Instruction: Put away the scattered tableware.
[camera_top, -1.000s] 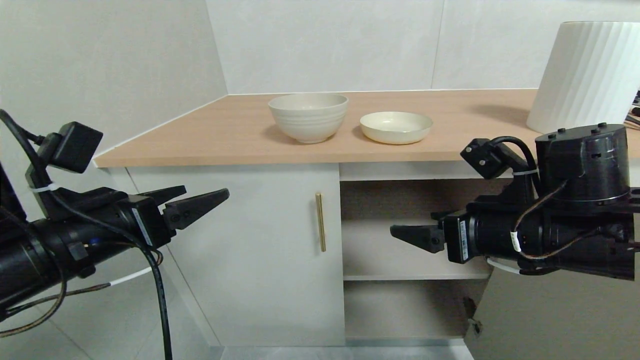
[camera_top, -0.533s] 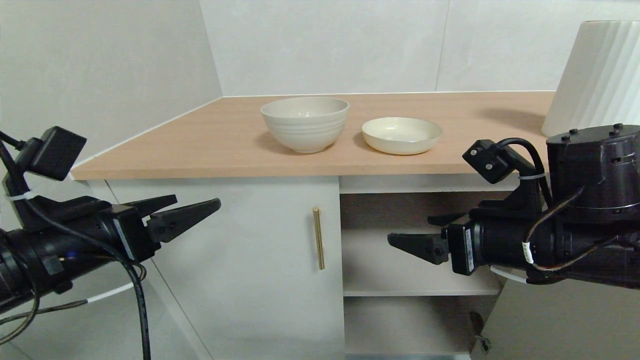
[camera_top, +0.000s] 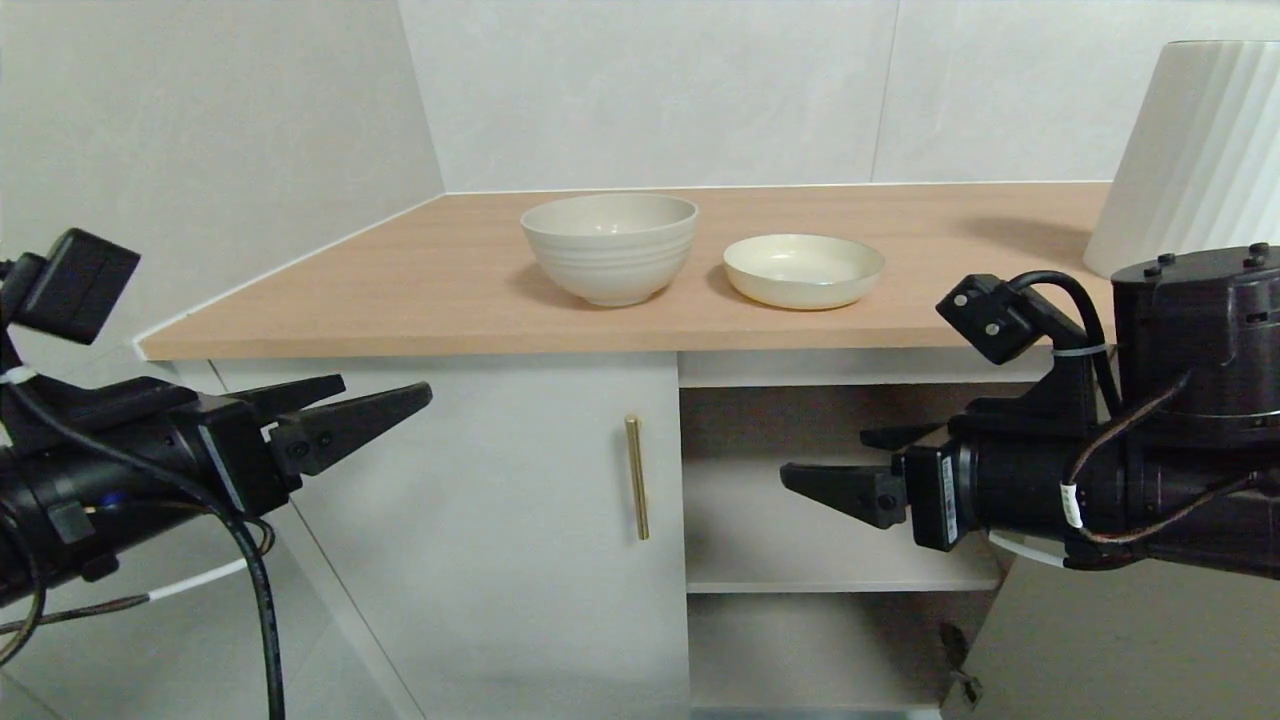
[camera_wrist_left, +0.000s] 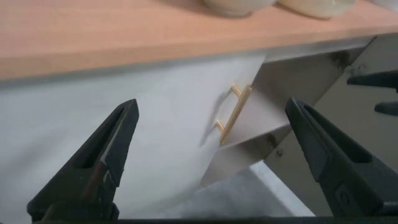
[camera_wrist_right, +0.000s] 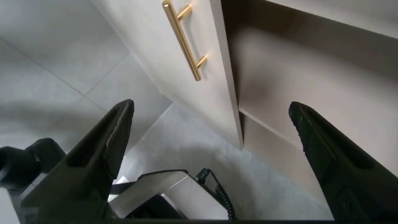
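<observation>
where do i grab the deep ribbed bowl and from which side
Pinch the rim of the bowl, coming down from above with one finger inside and one outside. It stands upright, mouth open, and its rounded wall looks too wide to span. Take the rim on the robot's left, away from the shallow dish; the left end effector is probably nearer.

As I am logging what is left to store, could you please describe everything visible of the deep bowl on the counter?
The deep bowl is off-white and looks like glazed ceramic, with faint horizontal ridges round its outer wall and a narrow base. It stands upright on the wooden countertop, above the closed cabinet door; what shows of its inside looks empty. The shallow dish sits apart from it on the robot's right. Nothing else touches it.
</observation>
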